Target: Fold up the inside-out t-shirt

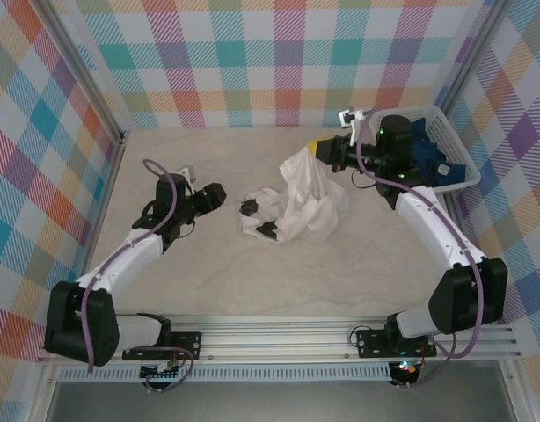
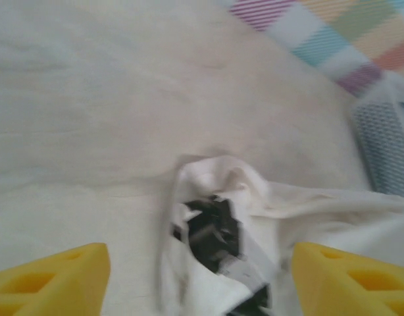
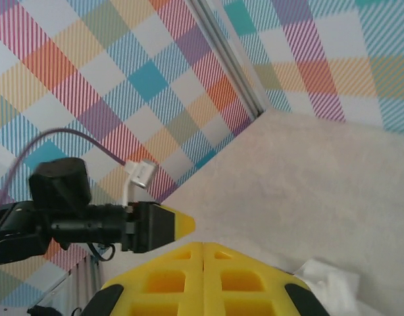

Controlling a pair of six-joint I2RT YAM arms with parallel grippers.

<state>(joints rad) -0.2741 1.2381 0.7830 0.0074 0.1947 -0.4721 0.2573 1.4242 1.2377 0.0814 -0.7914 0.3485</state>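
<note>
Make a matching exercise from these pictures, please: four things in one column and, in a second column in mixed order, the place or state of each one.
Things
1. left gripper
2. right gripper
3. t-shirt
4. dark blue garment

Places or states
A. inside the white basket
B. jaws shut on white cloth
C. crumpled on the table, one part held up
D. jaws apart, holding nothing

Pairs: 1-D, 2-B, 3-C, 4-A
</note>
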